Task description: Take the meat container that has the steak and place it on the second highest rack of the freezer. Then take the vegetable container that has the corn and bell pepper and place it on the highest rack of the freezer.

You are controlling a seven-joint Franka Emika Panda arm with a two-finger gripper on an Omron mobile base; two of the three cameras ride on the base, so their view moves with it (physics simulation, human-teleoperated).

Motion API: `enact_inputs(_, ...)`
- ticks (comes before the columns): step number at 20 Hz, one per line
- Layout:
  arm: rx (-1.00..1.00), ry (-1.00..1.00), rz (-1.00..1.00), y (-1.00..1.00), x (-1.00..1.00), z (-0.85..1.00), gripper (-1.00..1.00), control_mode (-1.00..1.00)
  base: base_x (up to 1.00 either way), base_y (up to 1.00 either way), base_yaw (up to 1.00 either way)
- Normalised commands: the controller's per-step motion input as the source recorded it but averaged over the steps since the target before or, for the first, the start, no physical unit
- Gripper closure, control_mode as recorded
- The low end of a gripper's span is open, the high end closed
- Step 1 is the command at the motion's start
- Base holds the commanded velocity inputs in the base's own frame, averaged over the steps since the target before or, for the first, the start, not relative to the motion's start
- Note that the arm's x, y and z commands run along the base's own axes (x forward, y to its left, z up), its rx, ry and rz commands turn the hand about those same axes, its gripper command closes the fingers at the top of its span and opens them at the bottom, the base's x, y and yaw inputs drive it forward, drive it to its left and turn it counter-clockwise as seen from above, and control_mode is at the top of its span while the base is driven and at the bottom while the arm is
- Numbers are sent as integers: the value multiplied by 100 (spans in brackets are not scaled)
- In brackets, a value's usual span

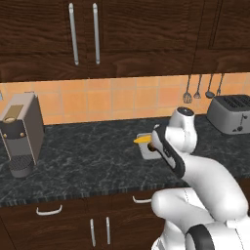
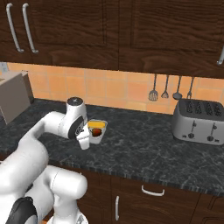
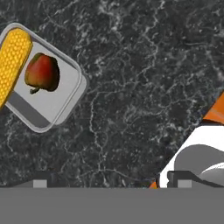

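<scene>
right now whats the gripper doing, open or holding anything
gripper: open, holding nothing, above the counter beside the tray with corn and pepper.

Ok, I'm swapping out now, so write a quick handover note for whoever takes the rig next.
Gripper: open, empty, above bare counter beside the vegetable container.
Vegetable container: on the dark counter, holding the corn and bell pepper; the corn sticks out over its edge.
Done: can't tell about the steak.
Left: grasp the vegetable container, take it to the freezer's highest rack.
</scene>
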Motion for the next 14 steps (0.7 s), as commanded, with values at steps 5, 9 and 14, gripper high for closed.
enact_inputs(5, 0, 9, 0, 0, 70, -34, -100, -100, 0, 0, 0)
enact_inputs(9, 0, 6, 0, 0, 47, -31, -100, -100, 0, 0, 0)
enact_inputs(14, 0, -4, 0, 0, 26, -43, -100, -100, 0, 0, 0)
